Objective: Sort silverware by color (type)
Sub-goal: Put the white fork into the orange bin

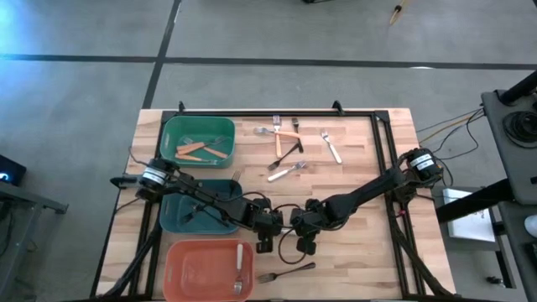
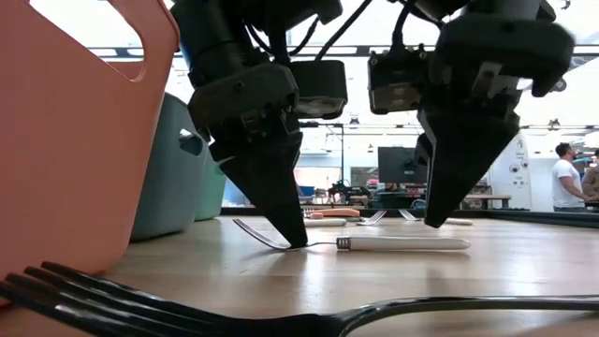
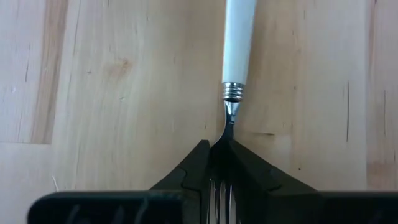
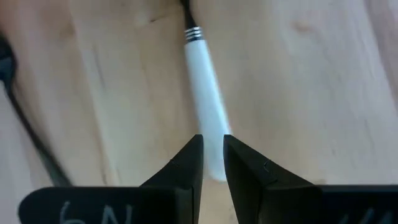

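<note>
A black fork (image 2: 281, 314) lies nearest the low camera, on the tabletop's (image 1: 361, 243) near edge beside the salmon bin (image 1: 201, 264). Behind it the left gripper (image 3: 219, 149) is clenched on the metal neck of a white fork (image 2: 393, 243), tines under its fingers. The right gripper (image 4: 212, 152) hovers over the handle's far end, slightly apart, not visibly gripping. The fork's long axis runs left to right between them. It has a white handle, ribbed collar and metal tines.

No text or label can be read except handwriting on the right gripper
</note>
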`<state>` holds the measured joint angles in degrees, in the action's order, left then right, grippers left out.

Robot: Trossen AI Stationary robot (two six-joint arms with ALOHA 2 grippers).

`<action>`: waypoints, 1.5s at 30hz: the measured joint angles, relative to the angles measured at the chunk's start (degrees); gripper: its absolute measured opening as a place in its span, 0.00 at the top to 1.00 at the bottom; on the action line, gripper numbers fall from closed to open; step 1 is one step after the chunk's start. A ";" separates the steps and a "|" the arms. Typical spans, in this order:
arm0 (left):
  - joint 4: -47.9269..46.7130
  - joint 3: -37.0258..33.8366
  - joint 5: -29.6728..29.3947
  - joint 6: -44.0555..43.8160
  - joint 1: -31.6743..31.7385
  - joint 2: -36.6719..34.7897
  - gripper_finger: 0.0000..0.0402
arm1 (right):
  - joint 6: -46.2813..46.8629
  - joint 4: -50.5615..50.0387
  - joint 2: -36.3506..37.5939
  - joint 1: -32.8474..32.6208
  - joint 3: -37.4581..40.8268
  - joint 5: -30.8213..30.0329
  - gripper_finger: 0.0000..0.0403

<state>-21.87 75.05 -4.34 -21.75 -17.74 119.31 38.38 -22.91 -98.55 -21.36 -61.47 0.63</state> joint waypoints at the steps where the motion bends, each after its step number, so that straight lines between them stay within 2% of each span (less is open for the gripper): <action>1: -0.03 0.00 -0.01 0.05 0.00 0.01 0.91 | -0.06 0.04 0.08 -0.27 0.00 0.23 0.87; 6: -0.07 -0.02 -0.04 0.27 -0.02 0.02 0.91 | -1.25 0.53 -0.61 -1.19 -0.05 2.26 0.85; 10: -0.09 -0.07 0.00 0.28 -0.02 0.02 0.91 | -2.28 0.65 -1.27 -1.42 -0.13 2.57 0.78; 15: -0.20 -0.09 0.39 1.20 0.02 0.02 0.91 | -3.10 0.23 -1.77 -1.42 -0.28 -1.59 0.67; 19: -0.20 -0.11 0.72 1.31 0.07 0.02 0.91 | -3.96 -1.78 -2.28 -1.44 -0.37 -3.39 0.62; 27: -0.17 -0.12 1.81 1.57 0.11 0.02 0.91 | -5.54 -5.21 -1.63 -1.40 -1.28 -3.68 0.64; 37: -0.11 -0.13 1.90 1.33 0.11 0.02 0.91 | -18.34 -6.37 -1.76 -1.27 -1.57 -9.73 0.63; 45: -0.04 -0.13 2.14 1.04 0.13 0.02 0.91 | -21.80 -5.84 -2.82 -0.37 -0.26 -9.75 0.65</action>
<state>-21.91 74.91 -2.20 -20.72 -17.61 119.33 16.57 -28.75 -101.37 -21.73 -61.73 -9.12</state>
